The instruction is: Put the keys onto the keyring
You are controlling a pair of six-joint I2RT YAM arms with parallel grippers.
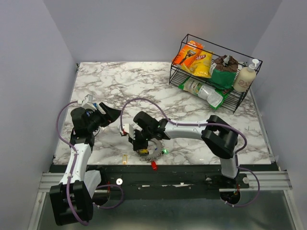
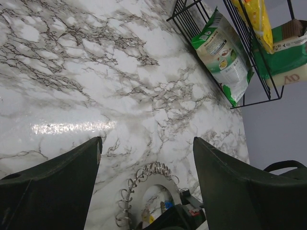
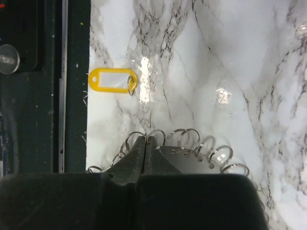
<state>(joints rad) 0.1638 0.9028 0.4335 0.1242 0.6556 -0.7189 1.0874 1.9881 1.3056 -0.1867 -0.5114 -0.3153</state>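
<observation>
The keyring [image 1: 154,154] lies near the table's front edge: a silvery disc [image 3: 192,160] rimmed with small wire loops. My right gripper [image 1: 142,146] stands over its left part. In the right wrist view its jaws [image 3: 146,139] are pressed together on the looped rim. A yellow-headed key [image 3: 112,80] lies flat just beyond the ring, beside the table edge. From above I also see the yellow key [image 1: 125,159], a red one [image 1: 154,165] and a green one [image 1: 164,151]. My left gripper [image 1: 108,115] hangs open to the left with nothing in it, and the keyring [image 2: 144,178] shows between its fingers.
A black wire rack [image 1: 216,72] at the back right holds snack bags and a soap bottle [image 1: 245,76]. The dark mounting rail [image 1: 158,175] runs along the table's front edge, right in front of the red key.
</observation>
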